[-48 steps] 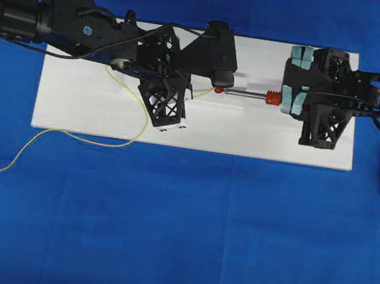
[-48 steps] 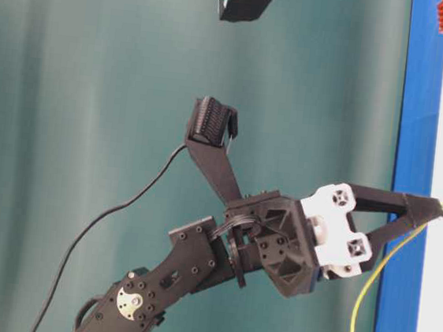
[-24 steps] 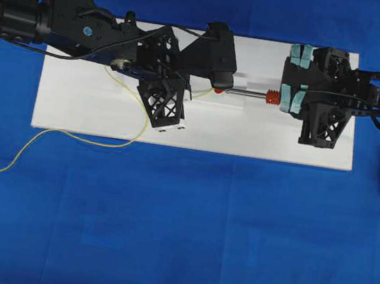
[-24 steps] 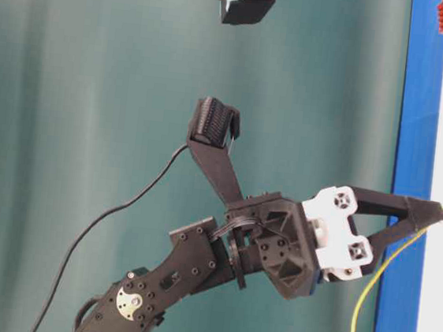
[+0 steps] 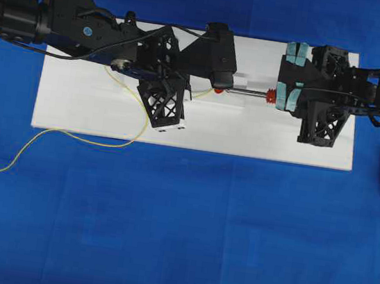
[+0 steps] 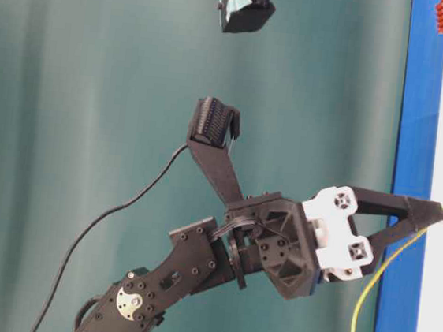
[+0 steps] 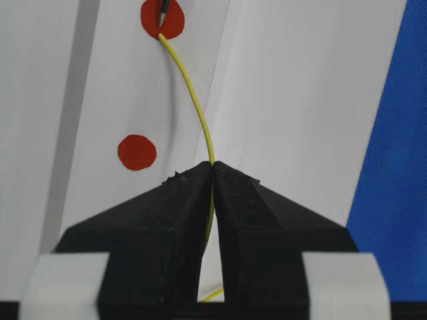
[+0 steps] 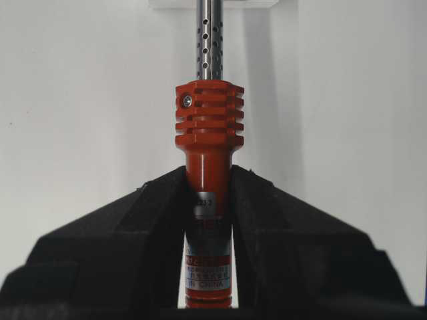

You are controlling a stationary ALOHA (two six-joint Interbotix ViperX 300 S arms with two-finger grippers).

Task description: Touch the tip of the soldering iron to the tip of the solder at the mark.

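Solder (image 7: 193, 100) runs up out of the left gripper (image 7: 213, 167), whose jaws are pressed together on the yellow wire; the strand emerges at the very meeting line of the fingertips and curves away to the upper red mark (image 7: 163, 19) on the white board (image 7: 293, 87). Its free end lies at the lower edge of that mark. A second red mark (image 7: 137, 152) sits nearer the jaws, to the left of the wire and not touched by it. Behind the gripper the wire trails in loops across the board and onto the blue cloth (image 5: 163, 236).

The soldering iron (image 8: 208, 167) is clamped in the right gripper (image 8: 208, 180), jaws closed on the red handle just below the ribbed collar, shaft projecting straight ahead. Its dark tip (image 7: 162, 9) rests on the upper mark, meeting the wire's end there.
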